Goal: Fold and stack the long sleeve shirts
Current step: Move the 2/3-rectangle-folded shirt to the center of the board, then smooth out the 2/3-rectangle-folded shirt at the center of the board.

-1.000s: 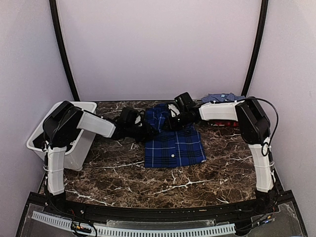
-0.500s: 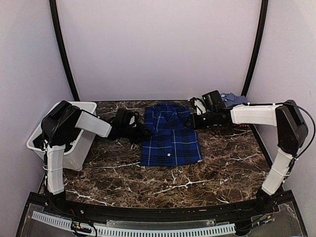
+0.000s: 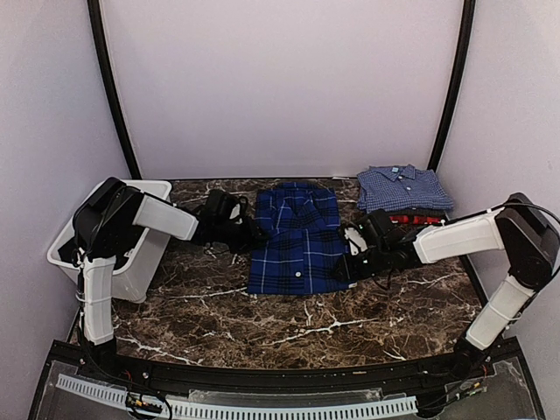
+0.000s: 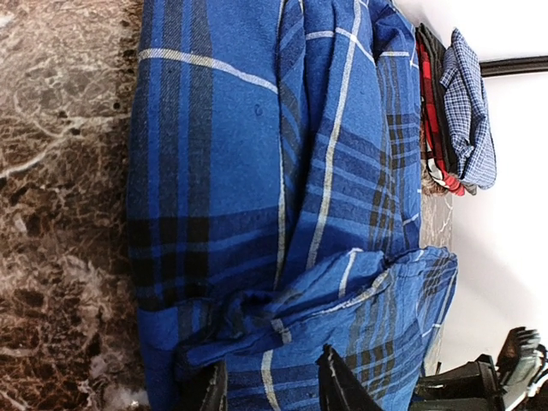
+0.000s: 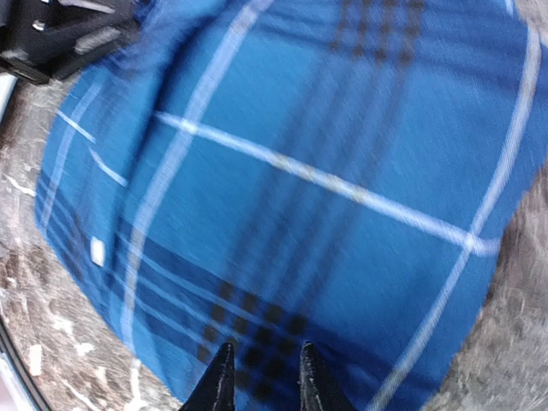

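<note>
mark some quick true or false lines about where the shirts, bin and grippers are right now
1. The plaid shirt lies mid-table. True.
2. The light checked shirt lies under the red shirt. False: it lies on top of it, at the back right.
3. The left gripper is at the plaid shirt's left edge. True.
4. The right gripper hovers over the back stack. False: it is at the plaid shirt's right edge.
5. A white bin stands at the table's left side. True.

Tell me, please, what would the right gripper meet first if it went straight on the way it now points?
The plaid shirt. The right gripper points across the shirt's edge, low over the cloth, so it would likely touch there first, though its height above the cloth is unclear.
</note>
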Tool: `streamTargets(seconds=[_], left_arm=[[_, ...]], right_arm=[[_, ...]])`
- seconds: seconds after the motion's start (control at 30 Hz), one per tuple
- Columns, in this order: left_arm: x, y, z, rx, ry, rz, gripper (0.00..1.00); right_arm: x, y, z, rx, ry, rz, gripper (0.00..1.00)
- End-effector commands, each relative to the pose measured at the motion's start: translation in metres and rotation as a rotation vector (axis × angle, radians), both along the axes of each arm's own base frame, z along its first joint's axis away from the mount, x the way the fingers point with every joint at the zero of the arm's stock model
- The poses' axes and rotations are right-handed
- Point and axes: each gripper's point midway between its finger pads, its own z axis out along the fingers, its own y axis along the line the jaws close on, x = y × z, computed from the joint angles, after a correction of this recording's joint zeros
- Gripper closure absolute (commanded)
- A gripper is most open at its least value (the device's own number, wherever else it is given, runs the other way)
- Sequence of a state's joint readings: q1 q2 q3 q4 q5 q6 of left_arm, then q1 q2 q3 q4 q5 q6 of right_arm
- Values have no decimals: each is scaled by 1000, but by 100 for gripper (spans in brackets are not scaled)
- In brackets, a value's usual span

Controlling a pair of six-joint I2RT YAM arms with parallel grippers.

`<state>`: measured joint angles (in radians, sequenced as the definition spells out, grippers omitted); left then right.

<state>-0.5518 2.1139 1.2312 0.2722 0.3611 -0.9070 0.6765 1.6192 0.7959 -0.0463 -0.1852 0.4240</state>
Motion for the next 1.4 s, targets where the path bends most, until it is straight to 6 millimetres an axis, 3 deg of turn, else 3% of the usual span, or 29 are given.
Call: streamTargets(seconds=[0.0,0.23,0.37,0.43,0.53,0.73,0.87,1.1,1.37], left_arm=[[-13,21,-22,98,77,6,65],[-39,29,-34,106,109,-10,65],[-60,35,-32,117,116,-24,65],[-69,39,-19,115,99,-23,65],[-84,49,-13,129,93,-21,65],[-78,50,25,152,8,-47,61],[-67,44,46,156,-37,-64,58],[-57,38,68,162,-82,-82,56],[-58,35,75,146,-84,-97,56]], right_arm=[[-14,-3,-23,-10,21,-6,77],[-54,2,-41,-12,95,36,79],[-79,12,-35,2,122,56,81],[-93,18,-28,19,134,74,80],[-100,18,-12,52,134,70,78],[-70,14,46,159,27,16,51],[-43,0,54,241,24,-39,41],[-6,-1,41,349,53,-47,41],[24,15,26,387,88,-18,52]])
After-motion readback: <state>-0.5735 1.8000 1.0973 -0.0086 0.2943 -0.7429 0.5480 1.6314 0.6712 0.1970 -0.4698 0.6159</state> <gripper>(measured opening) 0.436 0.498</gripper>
